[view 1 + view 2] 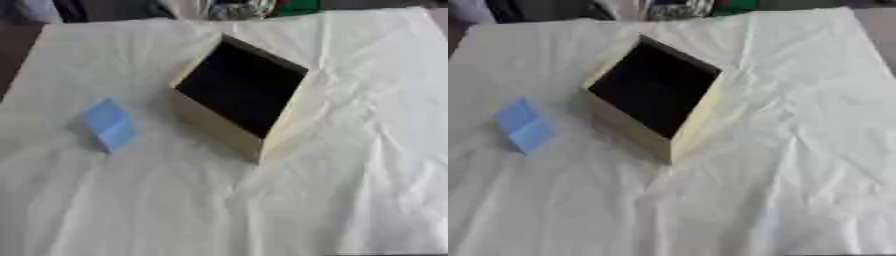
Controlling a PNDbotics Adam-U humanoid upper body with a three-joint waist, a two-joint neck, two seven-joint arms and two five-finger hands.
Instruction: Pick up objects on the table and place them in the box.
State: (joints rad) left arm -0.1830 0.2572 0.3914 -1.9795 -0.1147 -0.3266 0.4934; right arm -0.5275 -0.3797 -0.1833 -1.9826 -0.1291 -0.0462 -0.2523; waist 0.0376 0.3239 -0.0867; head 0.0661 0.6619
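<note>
A light blue block (108, 123) lies on the white cloth at the left of the table. To its right stands a pale wooden box (213, 125) set cornerwise, its dark inside open to the top and showing nothing in it. A short gap of cloth separates block and box. Neither of my hands shows in either view.
A wrinkled white cloth (350, 165) covers the table, with its creases strongest at the right. Dark floor and some coloured items (254, 7) lie beyond the far edge. The table's left corner (17, 55) shows brown past the cloth.
</note>
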